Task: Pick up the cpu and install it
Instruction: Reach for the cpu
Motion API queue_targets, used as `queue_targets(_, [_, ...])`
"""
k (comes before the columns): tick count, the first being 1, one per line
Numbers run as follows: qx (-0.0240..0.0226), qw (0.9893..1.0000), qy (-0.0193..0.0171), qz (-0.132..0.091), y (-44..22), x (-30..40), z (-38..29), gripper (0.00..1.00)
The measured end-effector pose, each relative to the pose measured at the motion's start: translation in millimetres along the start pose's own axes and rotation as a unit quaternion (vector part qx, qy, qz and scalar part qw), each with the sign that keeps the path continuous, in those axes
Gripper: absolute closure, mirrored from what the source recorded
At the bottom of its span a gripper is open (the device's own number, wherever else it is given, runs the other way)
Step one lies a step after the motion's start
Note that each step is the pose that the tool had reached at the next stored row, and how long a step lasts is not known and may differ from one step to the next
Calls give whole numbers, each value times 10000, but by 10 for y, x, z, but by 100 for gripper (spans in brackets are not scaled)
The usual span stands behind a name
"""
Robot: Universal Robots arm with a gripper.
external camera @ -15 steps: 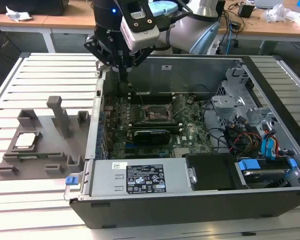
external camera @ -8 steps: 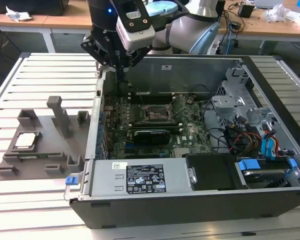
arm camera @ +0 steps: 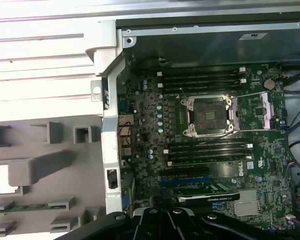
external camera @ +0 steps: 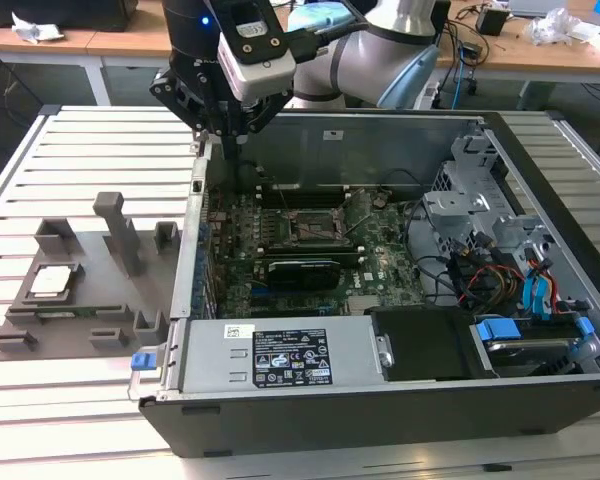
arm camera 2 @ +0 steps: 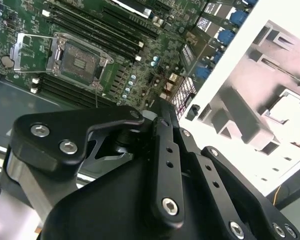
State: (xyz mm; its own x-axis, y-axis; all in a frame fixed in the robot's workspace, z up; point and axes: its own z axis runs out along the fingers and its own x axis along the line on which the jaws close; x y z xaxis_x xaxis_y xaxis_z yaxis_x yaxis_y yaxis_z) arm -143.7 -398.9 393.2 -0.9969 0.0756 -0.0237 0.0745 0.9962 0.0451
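Black gripper (external camera: 232, 138) hangs over the rear wall of an open dark computer case (external camera: 360, 425) lying on a white slatted desk (external camera: 90, 135). Its working end is pressed together, with nothing held. The small square silvery-white cpu (external camera: 53, 281) sits in a grey moulded holder tray (external camera: 120, 300) at the exterior view's left, just beside the case and well apart from the gripper. The wrist views look down on the dark square metal socket frame (arm camera: 208, 116) on the green motherboard (arm camera: 270, 165), seen at a slant from outside.
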Motion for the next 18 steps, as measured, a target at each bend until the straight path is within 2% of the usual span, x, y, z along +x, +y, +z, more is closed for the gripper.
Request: queue_targets(18, [0,10000,0,0,-21,284,-4,89])
